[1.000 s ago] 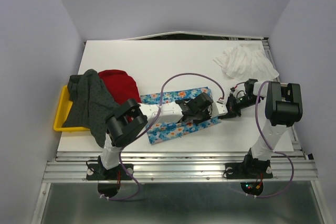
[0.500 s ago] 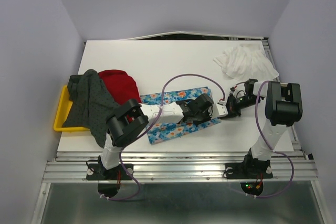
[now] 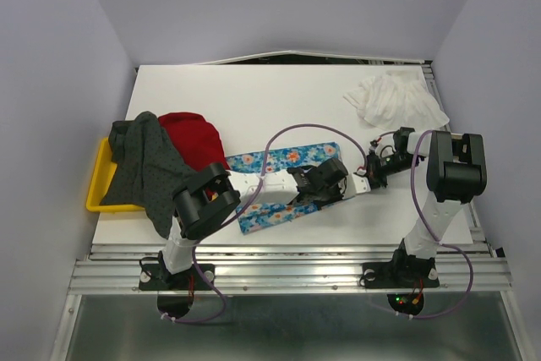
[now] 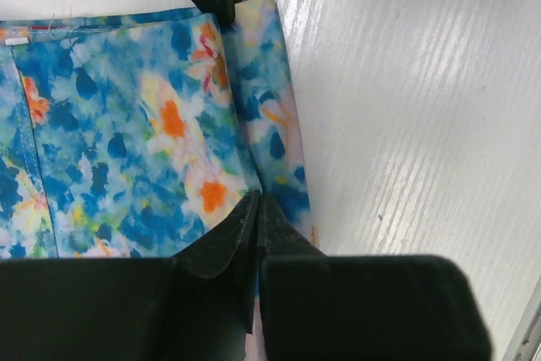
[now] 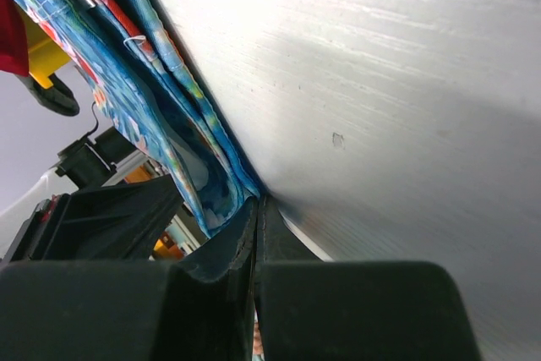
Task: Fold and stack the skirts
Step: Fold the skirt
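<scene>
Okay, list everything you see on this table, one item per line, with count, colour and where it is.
white skirt: one, white, crumpled at far right
blue floral skirt: one, blue with orange-and-white flowers, middle, towards the near edge
red skirt: one, red, left side
dark grey dotted skirt: one, dark grey, draped over the tray
yellow tray: one, yellow, left edge
table: one, white
left end effector: one, black, shut on the blue floral skirt
right end effector: one, black, shut on its edge
</scene>
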`<control>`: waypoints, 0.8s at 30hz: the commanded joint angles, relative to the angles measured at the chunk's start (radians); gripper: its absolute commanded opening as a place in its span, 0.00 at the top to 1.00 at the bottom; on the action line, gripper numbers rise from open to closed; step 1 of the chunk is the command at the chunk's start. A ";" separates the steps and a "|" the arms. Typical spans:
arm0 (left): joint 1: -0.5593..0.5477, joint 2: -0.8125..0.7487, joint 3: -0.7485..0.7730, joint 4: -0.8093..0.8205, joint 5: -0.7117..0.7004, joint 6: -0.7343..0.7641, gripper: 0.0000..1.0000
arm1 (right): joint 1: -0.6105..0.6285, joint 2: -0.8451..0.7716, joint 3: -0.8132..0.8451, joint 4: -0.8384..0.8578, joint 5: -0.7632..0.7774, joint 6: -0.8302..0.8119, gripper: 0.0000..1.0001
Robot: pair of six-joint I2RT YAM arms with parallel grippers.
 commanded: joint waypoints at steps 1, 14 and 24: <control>-0.007 -0.020 0.021 0.005 -0.012 0.010 0.84 | 0.013 0.066 -0.016 0.040 0.143 0.022 0.99; -0.022 -0.003 0.021 -0.002 0.061 0.007 0.93 | 0.013 0.070 -0.018 0.040 0.146 0.025 0.99; -0.040 0.024 0.029 -0.001 0.089 0.010 1.00 | 0.013 0.073 -0.016 0.041 0.145 0.025 0.99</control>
